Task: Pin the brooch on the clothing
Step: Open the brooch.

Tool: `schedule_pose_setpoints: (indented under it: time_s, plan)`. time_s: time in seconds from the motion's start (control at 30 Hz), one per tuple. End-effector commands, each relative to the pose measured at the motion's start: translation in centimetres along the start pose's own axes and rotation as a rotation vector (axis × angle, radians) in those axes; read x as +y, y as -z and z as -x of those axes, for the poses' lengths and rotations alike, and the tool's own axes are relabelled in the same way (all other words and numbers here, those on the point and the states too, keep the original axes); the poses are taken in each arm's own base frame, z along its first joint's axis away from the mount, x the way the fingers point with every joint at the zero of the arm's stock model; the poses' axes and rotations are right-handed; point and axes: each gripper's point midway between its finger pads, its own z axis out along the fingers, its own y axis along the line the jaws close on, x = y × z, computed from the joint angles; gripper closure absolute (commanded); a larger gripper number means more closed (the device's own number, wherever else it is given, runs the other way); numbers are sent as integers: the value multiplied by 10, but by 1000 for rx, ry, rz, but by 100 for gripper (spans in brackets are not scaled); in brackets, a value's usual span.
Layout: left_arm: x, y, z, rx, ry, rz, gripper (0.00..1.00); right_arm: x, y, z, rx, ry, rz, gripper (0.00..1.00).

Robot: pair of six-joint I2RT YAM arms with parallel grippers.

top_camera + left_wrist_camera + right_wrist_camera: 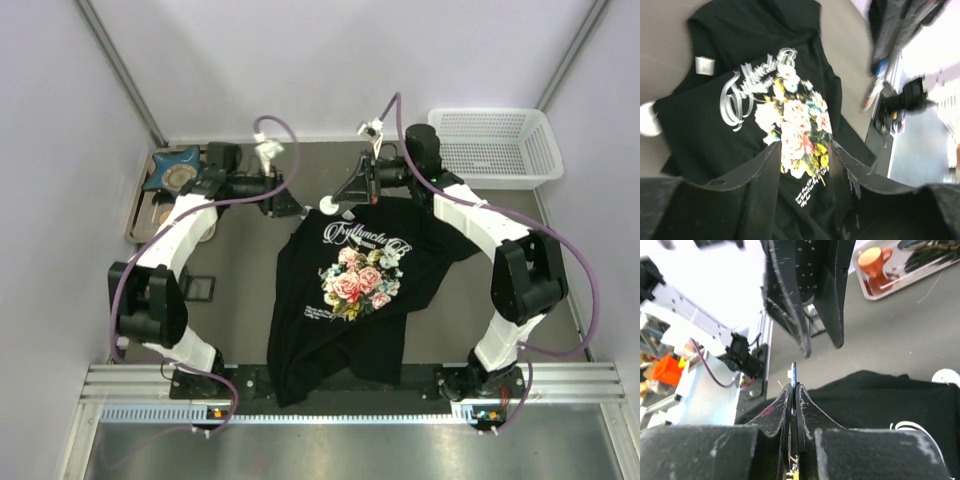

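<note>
From above, we see the left gripper (pixel 290 203) and the right gripper (pixel 340 197) facing each other over the collar end of the black T-shirt (pixel 350 300). The small pale brooch (pixel 330 207) is between them, held in the right gripper's fingertips. A tray (pixel 133 215) with a blue star dish (pixel 172 165) sits far left, a white basket (pixel 495 150) far right.

In the left wrist view, our left fingers (pixel 765 165) stand moderately apart and hold nothing, hanging over the rose print (pixel 800 125). A white round piece sits at the far left edge, well apart from them.

In the right wrist view, the right fingers (pixel 777 407) are pressed together. A thin blue sliver (pixel 794 371) shows at their tips; it is the brooch, seen edge-on. The white round piece lies off to the right, beside the shirt.
</note>
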Motion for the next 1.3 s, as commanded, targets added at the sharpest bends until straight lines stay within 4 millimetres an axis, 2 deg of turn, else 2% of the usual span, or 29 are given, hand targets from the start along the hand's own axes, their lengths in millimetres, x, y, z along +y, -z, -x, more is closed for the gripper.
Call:
schedule_pose_setpoints:
  time_s: [0.0,0.07,0.1,0.17,0.2,0.5,0.77,0.9,1.1,1.27]
  plan:
    - [-2,37,62,-339,40,-44,51,5,9,50,-154,-76,28,100]
    - [-10,37,60,-338,61,-65,49,5,9,58,-198,-66,39,100]
    - [-12,35,59,-337,54,-70,48,7,9,57,-204,-127,51,100]
    - [-23,32,64,-348,24,-87,48,10,9,63,-233,-113,74,100]
    - [-25,31,64,-353,25,-90,48,9,8,60,-232,-162,86,100]
    - [-53,29,87,-465,48,-193,44,15,5,67,-258,-172,127,100]
    - [-49,21,88,-462,60,-198,47,18,4,68,-259,-160,126,100]
    - [-53,14,85,-443,59,-213,48,21,1,68,-251,-149,133,100]
    - [-54,8,80,-427,64,-209,58,23,0,68,-250,-142,134,100]
    - [-53,7,78,-418,72,-211,61,23,1,69,-251,-139,133,100]
